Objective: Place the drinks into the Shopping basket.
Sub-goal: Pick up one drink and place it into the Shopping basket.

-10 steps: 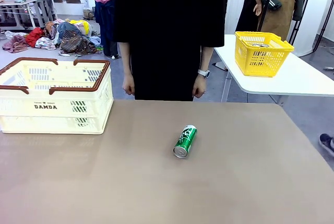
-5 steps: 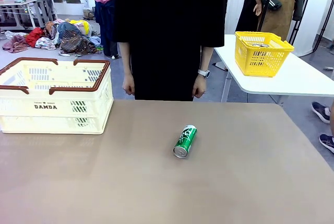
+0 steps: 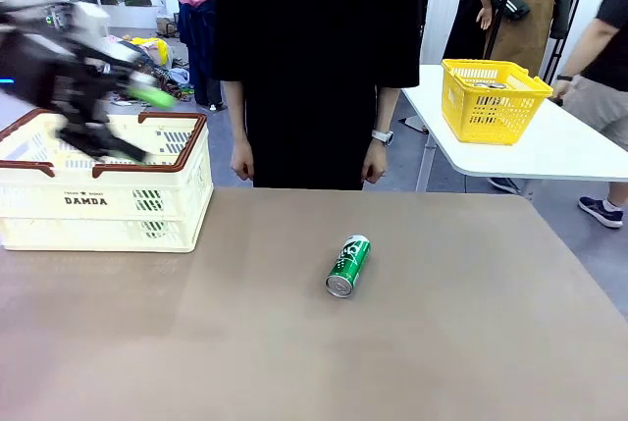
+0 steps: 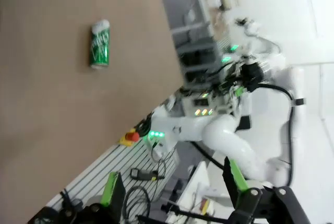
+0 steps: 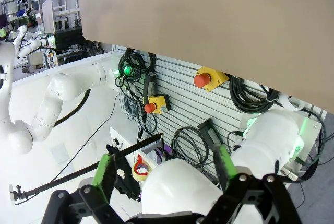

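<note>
R gripper (image 5: 164, 174) is back on the robot's side, past the table edge. Jaws wide open, nothing btw the green pads.

On the brown table (image 3: 471, 342), abt the middle, one green can (image 3: 347, 266) lies on its side, silver top facing the robot. Nothing touches it.

Farther back on the left sits the big cream DAMDA basket (image 3: 98, 215) w/ brown rim, well apart from the can. Can't tell from here what's inside. L gripper (image 3: 147, 129) hangs over the basket's rim and looks blurry in the front view. Its wrist view shows both fingers spread wide w/ nothing held, and the can far off on the table.

A person stands at the far edge, hands (image 3: 241, 159) down by their sides, not touching anything. Behind, on another white table, is a small yellow basket (image 3: 491, 97). That's not the one we want.

Step, I think: the very start of the pick. The can isn't grabbed yet and isn't in the basket.

Next, prob. the L gripper has to go over to the can, drop low and turn so its fingers sit across the round side, not the ends. Round cans roll, so close gently, in the middle. Then lift high enough to clear the brown rim and let go inside.
</note>
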Robot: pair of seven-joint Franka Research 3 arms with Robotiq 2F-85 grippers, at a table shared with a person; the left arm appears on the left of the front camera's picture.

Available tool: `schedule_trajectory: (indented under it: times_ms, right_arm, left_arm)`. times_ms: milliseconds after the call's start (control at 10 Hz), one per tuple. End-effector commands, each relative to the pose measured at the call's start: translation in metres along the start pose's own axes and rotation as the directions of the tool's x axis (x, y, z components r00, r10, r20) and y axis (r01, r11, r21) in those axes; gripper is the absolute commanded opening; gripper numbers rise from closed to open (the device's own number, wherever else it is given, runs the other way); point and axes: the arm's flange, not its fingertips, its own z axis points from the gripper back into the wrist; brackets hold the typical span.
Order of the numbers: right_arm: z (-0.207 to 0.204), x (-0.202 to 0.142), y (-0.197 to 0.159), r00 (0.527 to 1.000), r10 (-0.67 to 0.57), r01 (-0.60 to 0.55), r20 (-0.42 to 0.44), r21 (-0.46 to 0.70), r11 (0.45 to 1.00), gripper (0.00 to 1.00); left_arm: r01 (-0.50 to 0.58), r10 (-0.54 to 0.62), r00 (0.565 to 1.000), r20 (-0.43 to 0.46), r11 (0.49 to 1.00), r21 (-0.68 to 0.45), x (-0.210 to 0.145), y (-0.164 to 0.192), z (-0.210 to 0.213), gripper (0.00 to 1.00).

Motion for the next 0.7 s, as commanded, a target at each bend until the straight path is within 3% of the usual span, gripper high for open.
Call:
schedule_trajectory:
  times_ms: [0,100,200,300,600]
  right_arm:
    - [0.002,0.000,0.001,1.000,0.014,-0.014,0.001,0.009,1.000,1.00]
    - [0.002,0.000,0.001,1.000,0.014,-0.014,0.001,0.009,1.000,1.00]
    - [0.002,0.000,0.001,1.000,0.014,-0.014,0.001,0.009,1.000,1.00]
    - [0.002,0.000,0.001,1.000,0.014,-0.014,0.001,0.009,1.000,1.00]
    - [0.002,0.000,0.001,1.000,0.014,-0.014,0.001,0.009,1.000,1.00]
  left_arm:
    - [-0.008,0.026,0.995,-0.099,0.983,0.183,0.029,-0.023,-0.073,1.00]
    - [0.027,0.002,0.994,-0.105,0.961,0.274,0.029,-0.034,-0.121,1.00]
    - [0.099,-0.040,0.985,-0.169,0.928,0.360,0.028,-0.040,-0.167,1.00]
    - [0.213,-0.133,0.966,-0.220,0.894,0.394,0.032,-0.044,-0.212,1.00]
    - [0.348,-0.227,0.926,-0.301,0.823,0.449,0.061,-0.032,-0.308,1.00]
